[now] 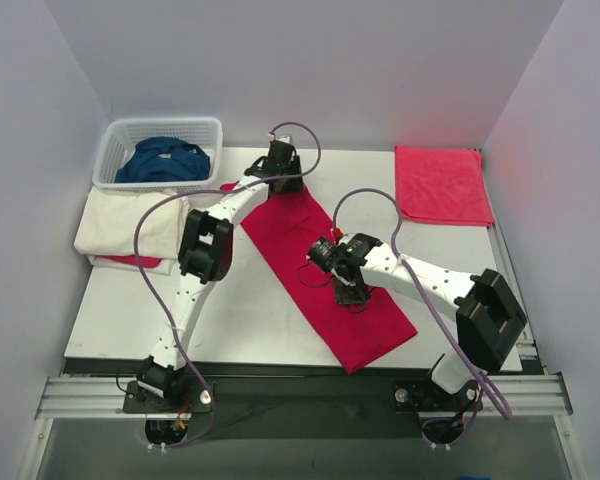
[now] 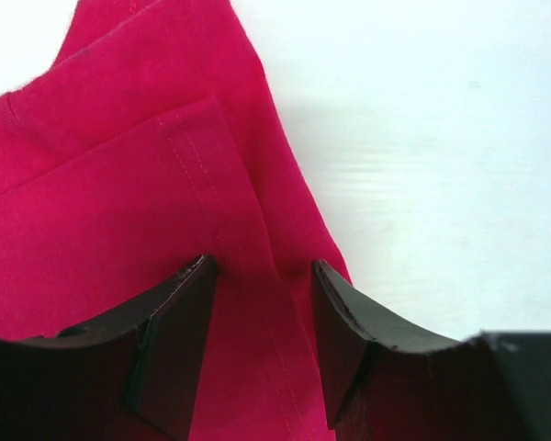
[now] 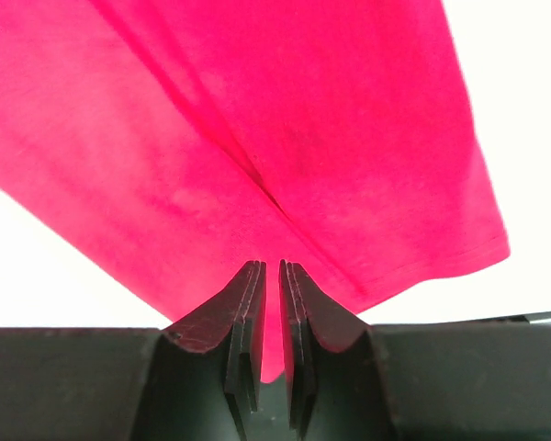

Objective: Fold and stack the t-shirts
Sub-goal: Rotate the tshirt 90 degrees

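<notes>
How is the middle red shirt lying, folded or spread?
Folded: the red shirt lies as a narrow strip, overlapping layers showing in wrist views.

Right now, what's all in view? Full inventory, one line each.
crimson t-shirt: 1, crimson, long strip diagonal across table centre
folded red t-shirt: 1, lighter red, far right corner
cream t-shirt: 1, cream-white, left edge, red sliver under it
blue t-shirt: 1, dark blue, in the basket
basket: 1, white lattice, far left corner
table: 1, white
left arm: 1, white-black, jaws apart over crimson t-shirt's far end
right arm: 1, white-black, jaws shut on it mid-strip
</notes>
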{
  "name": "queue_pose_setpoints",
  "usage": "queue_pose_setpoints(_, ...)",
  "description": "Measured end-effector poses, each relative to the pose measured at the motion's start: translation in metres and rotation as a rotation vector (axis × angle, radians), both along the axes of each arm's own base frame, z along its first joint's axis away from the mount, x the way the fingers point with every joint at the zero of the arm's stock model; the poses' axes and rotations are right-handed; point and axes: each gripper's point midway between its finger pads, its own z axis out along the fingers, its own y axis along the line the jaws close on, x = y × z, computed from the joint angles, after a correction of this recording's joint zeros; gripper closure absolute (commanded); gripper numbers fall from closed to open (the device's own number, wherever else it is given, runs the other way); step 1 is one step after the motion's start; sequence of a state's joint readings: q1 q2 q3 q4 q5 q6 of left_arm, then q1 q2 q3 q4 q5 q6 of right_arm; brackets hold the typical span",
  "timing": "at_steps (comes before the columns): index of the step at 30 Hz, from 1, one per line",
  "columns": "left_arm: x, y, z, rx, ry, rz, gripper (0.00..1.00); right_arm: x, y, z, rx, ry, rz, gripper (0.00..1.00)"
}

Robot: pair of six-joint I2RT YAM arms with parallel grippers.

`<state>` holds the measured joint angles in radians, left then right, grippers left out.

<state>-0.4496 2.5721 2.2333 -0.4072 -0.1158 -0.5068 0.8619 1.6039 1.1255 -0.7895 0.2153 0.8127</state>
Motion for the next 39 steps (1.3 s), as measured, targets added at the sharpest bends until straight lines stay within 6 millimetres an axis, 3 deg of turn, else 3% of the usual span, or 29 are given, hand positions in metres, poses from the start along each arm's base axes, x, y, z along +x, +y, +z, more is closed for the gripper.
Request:
queue_pose_setpoints(6, 0.016, -0.065, 0.006, -0.169, -0.074, -0.228, 0.40, 0.017, -0.005, 0.020, 0.023, -0.067, -0.041, 0.85)
queue_pose_setpoints(12, 0.010, -0.088, 0.009, -0.362, -0.154, -0.388, 0.38, 0.029, -0.017, 0.026, 0.011, -0.079, -0.088, 0.85)
queue_pose_setpoints(15, -0.002, -0.078, 0.014, -0.476, -0.171, -0.399, 0.37, 0.037, -0.024, 0.029, 0.002, -0.094, -0.110, 0.85)
queue_pose_setpoints(20, -0.017, -0.041, 0.039, -0.647, -0.223, -0.356, 0.36, 0.045, -0.038, 0.031, -0.033, -0.116, -0.126, 0.84)
queue_pose_setpoints(26, -0.027, -0.006, 0.122, -0.781, -0.382, -0.368, 0.35, 0.051, -0.044, 0.021, -0.085, -0.109, -0.052, 0.84)
queue_pose_setpoints(30, -0.044, 0.003, 0.181, -0.819, -0.489, -0.414, 0.35, 0.044, -0.038, -0.005, -0.104, -0.069, 0.044, 0.74)
queue_pose_setpoints(32, -0.053, 0.006, 0.196, -0.815, -0.507, -0.419, 0.35, 0.038, -0.033, -0.015, -0.085, -0.047, 0.094, 0.69)
queue_pose_setpoints(35, -0.063, 0.016, 0.199, -0.752, -0.492, -0.376, 0.35, 0.035, -0.020, -0.027, -0.028, -0.034, 0.157, 0.58)
queue_pose_setpoints(39, -0.065, 0.034, 0.185, -0.595, -0.433, -0.264, 0.35, 0.041, -0.006, -0.032, 0.024, -0.048, 0.212, 0.53)
